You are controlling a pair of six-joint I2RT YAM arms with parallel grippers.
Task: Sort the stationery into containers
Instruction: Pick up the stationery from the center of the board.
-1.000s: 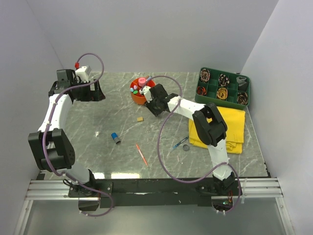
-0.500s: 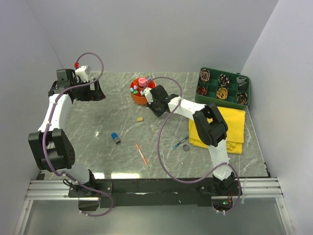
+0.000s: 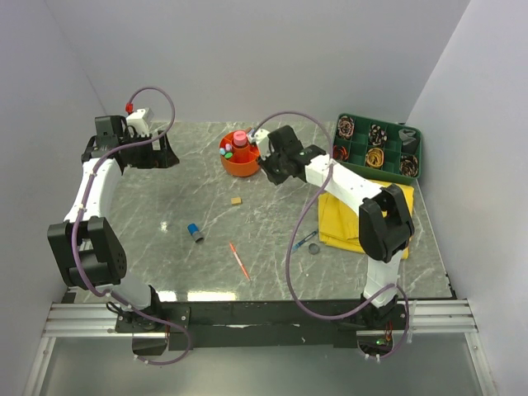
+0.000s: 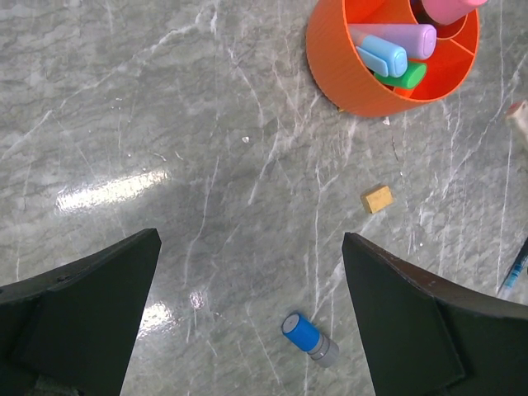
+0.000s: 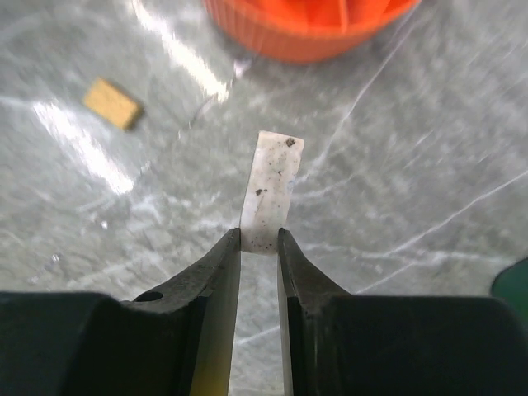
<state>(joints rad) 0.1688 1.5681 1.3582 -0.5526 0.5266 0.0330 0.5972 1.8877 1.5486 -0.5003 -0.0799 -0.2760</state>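
Left wrist view: the top edge crops the orange organiser [image 4: 363,74] and its pink tube [image 4: 450,8], and the right edge cuts a blue pen [image 4: 516,266]. Right wrist view: the white eraser's [image 5: 272,190] lower end is hidden between the right end effector's [image 5: 258,238] fingers; the organiser is blurred. Top view: the green tray's [image 3: 363,120] contents are too small to identify.

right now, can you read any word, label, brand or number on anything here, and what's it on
No text can be read in any view.
On the white flat eraser in the right gripper: dark specks only, no print.
On the round orange plastic organiser and the pastel highlighters in it: no label showing.
On the green divided tray: too small to tell.
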